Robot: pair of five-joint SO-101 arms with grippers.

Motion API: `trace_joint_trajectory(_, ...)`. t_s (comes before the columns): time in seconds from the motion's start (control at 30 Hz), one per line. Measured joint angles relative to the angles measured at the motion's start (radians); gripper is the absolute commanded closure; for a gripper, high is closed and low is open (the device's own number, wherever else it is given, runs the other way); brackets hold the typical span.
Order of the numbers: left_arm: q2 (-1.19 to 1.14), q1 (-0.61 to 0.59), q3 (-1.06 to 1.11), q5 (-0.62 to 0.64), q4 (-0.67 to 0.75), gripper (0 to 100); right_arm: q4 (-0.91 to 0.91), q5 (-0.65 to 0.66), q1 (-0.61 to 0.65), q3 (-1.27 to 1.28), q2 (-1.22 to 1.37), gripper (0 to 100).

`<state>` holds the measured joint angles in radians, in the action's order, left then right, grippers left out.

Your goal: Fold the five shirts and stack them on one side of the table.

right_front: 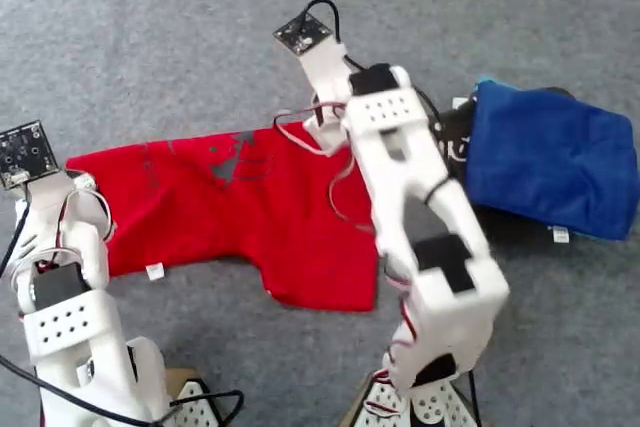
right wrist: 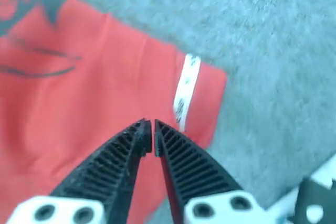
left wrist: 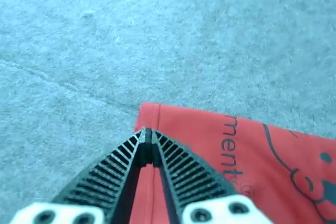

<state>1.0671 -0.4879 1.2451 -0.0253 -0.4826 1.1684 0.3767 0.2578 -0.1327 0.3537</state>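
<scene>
A red shirt [right_front: 230, 207] lies folded in half lengthwise across the middle of the grey table, print side up. My left gripper [right_front: 85, 185] is at its left end. In the left wrist view that gripper [left wrist: 147, 134] is shut, tips right over the hem corner of the red shirt [left wrist: 236, 150], which lies flat beneath. My right gripper [right_front: 318, 133] is at the shirt's far edge, by the collar. In the right wrist view it [right wrist: 149, 125] is shut above the red shirt [right wrist: 79, 103], close to a white neck label [right wrist: 186, 90].
A folded blue shirt [right_front: 550, 157] rests on a dark garment [right_front: 500, 222] at the right side of the table. The right arm's white links [right_front: 420, 217] cross over the red shirt's right part. Bare grey cloth [right_front: 150, 57] extends behind and to the left.
</scene>
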Motion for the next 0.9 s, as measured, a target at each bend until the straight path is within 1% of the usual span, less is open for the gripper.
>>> trace_joint_trajectory(0.13, -0.137, 0.000, -0.034, 0.002, 0.035, 97, 0.046, 0.000, -0.002, -0.169, 0.152, 97.6)
trace_joint_trajectory(0.3, -0.457, 0.000, -0.244, 0.009, 0.040, 97, 0.143, 0.000, -0.002, -0.377, 0.279, 97.6)
trace_joint_trajectory(0.47, -0.783, 0.000, -0.442, 0.009, 0.052, 97, 0.184, 0.000, -0.002, -0.528, 0.390, 97.6)
trace_joint_trajectory(0.53, -0.899, 0.000, -0.508, 0.009, 0.072, 97, 0.184, 0.000, -0.002, -0.572, 0.436, 97.6)
trace_joint_trajectory(0.63, -1.060, -0.002, -0.597, 0.012, 0.140, 97, 0.190, 0.000, -0.002, -0.632, 0.509, 97.6)
trace_joint_trajectory(0.77, -1.197, -0.026, -0.718, 0.064, 0.173, 97, 0.190, 0.000, -0.002, -0.706, 0.600, 97.6)
trace_joint_trajectory(0.9, -1.290, -0.038, -0.778, 0.075, 0.176, 97, 0.193, 0.000, -0.008, -0.783, 0.684, 97.6)
